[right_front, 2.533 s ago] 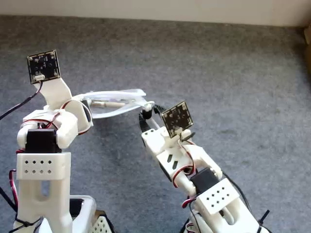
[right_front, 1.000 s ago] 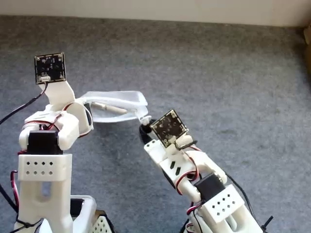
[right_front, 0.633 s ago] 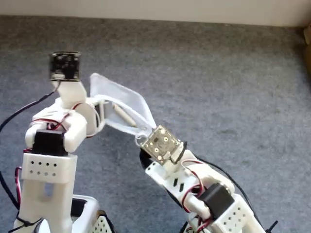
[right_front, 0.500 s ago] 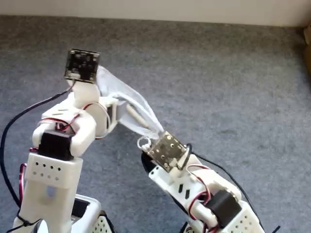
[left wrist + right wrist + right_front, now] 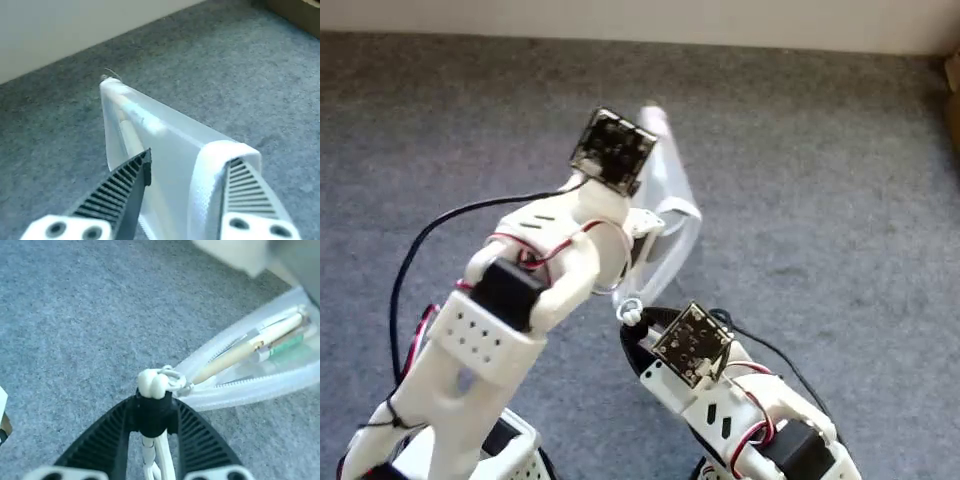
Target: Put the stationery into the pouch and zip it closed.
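The translucent pouch [image 5: 672, 205] hangs off the carpet, tilted up on end, with my left gripper [image 5: 648, 235] part open around it. In the left wrist view the pouch [image 5: 165, 135] sits between the jaws, and its white strap [image 5: 217, 165] wraps one finger. My right gripper [image 5: 152, 412] is shut on the zipper pull [image 5: 154, 382], a white bead on a cord, which the high view shows at the pouch's near end [image 5: 630, 315]. The zip gapes beside the pull. Pens [image 5: 250, 347] and a green-banded item [image 5: 287, 342] lie inside.
Grey carpet [image 5: 840, 180] covers the table, with a pale wall along the far edge. A brown object [image 5: 953, 95] stands at the right edge. The left arm's white base [image 5: 470, 450] fills the near left corner.
The left arm has swung right and turned the pouch in the air. The right gripper has drawn back toward the near edge with the zipper pull.
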You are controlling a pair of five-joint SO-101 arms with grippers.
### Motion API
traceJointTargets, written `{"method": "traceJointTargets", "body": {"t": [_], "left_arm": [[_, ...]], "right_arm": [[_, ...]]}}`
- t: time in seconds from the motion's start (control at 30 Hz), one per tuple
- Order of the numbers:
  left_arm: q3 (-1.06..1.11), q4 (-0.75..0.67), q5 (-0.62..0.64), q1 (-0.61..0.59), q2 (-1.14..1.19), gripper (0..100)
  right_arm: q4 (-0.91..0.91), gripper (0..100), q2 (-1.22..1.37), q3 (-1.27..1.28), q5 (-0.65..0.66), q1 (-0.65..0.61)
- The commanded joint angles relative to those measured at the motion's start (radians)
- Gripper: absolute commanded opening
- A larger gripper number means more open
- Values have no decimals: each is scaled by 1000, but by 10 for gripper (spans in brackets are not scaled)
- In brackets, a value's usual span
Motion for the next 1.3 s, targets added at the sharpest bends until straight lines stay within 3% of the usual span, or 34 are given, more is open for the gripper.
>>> {"method": "traceJointTargets", "body": {"t": [0.0, 0.23, 0.43, 0.6, 0.83, 1.07, 1.27], "left_arm": [[-139, -20, -6, 35, 87, 228], [-248, 44, -8, 48, 54, 228], [-343, 104, -8, 50, 47, 228], [-479, 235, -11, 12, 47, 228], [-602, 479, -201, -79, 30, 224], [-473, 514, -315, -163, -176, 228], [-165, 505, -358, -159, -363, 229]], "right_arm": [[1, 7, -13, -4, 14, -8], [-5, 7, -13, -5, 14, 104], [-5, 7, -13, -5, 14, 108], [-4, 7, -13, -5, 9, 110], [15, 6, -13, -7, 14, 160], [12, 6, -12, -84, 14, 245], [10, 6, -10, -166, 11, 354]]}}
